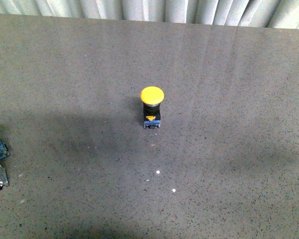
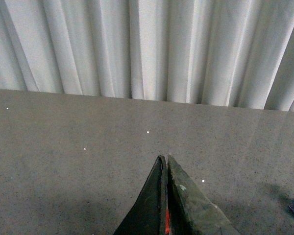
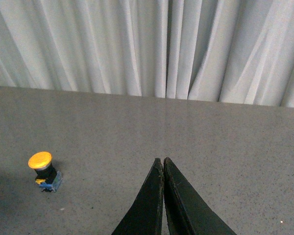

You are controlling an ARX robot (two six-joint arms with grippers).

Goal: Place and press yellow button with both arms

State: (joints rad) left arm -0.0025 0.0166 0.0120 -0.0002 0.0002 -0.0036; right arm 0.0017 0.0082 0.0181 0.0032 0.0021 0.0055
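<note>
Illumination is diffuse and moderate in all three views; no view is dark. In the front view, pale vertical streaks of glare cross the far part of the table [image 1: 229,74], and broad soft shadows lie across its near left area. The yellow button [image 1: 152,95] is fairly sharp and casts only a faint shadow at its base. The curtain [image 3: 152,44] is evenly lit with soft fold shading. All pictures show slight grain.
</note>
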